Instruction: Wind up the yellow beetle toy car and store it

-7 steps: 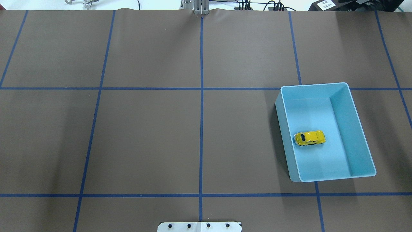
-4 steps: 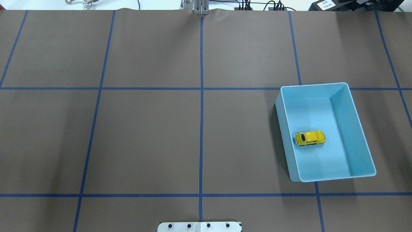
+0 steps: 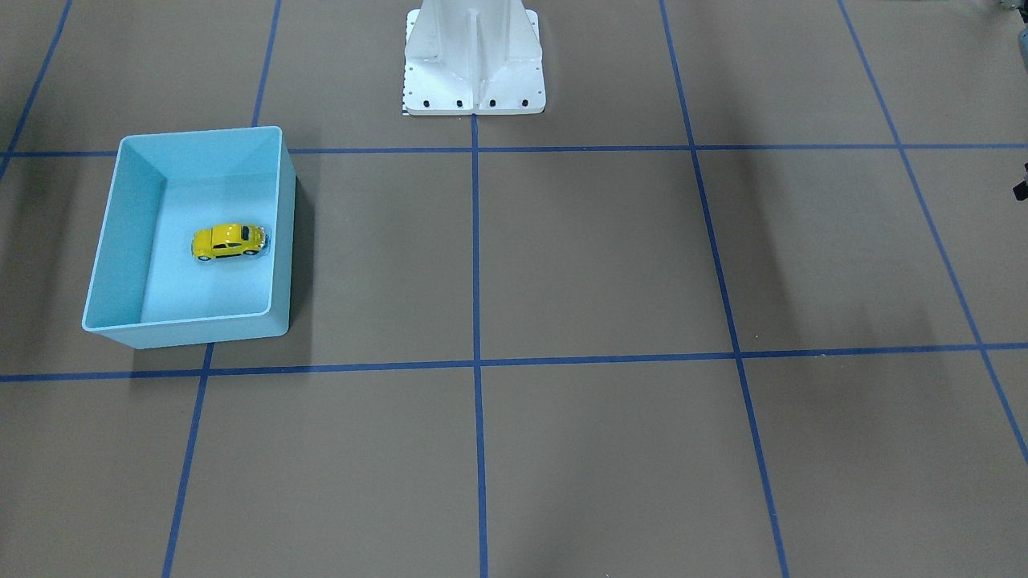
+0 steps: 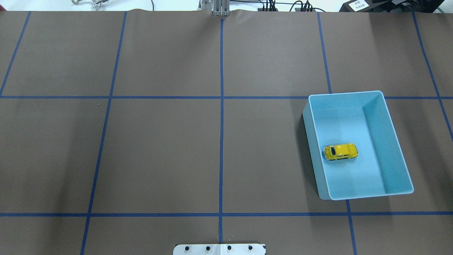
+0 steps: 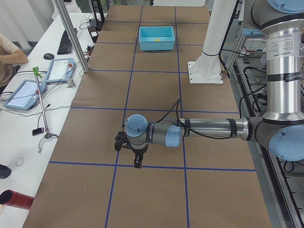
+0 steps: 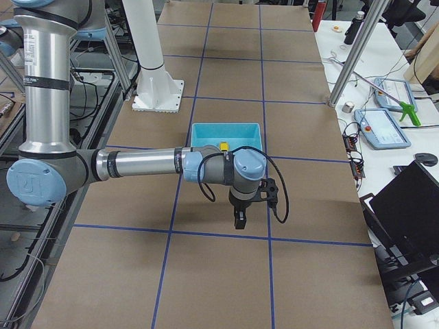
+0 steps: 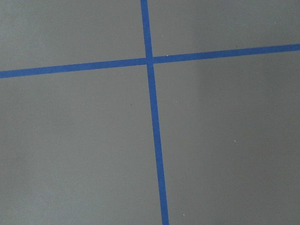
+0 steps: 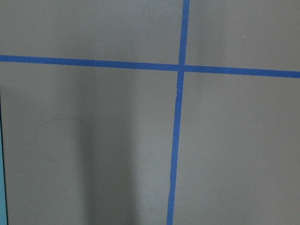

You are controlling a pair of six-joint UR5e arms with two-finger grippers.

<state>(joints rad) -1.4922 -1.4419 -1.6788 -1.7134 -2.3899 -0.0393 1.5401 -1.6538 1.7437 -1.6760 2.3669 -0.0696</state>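
The yellow beetle toy car (image 4: pixel 340 151) stands on its wheels inside the light-blue bin (image 4: pixel 399 156), near the bin's middle; it also shows in the front view (image 3: pixel 229 242). No gripper touches it. My left gripper (image 5: pixel 137 164) hangs over the bare mat far from the bin, seen only in the left side view. My right gripper (image 6: pixel 239 221) hangs over the mat just beside the bin (image 6: pixel 226 130), seen only in the right side view. I cannot tell whether either is open or shut. Both wrist views show only mat and tape lines, but for a strip of the bin at the left edge of the right one.
The brown mat (image 4: pixel 159 152) carries a grid of blue tape lines. The robot's white base (image 3: pixel 474 60) stands at the table's near-robot edge. Desks with tablets, a keyboard and poles (image 5: pixel 71 35) line the far side.
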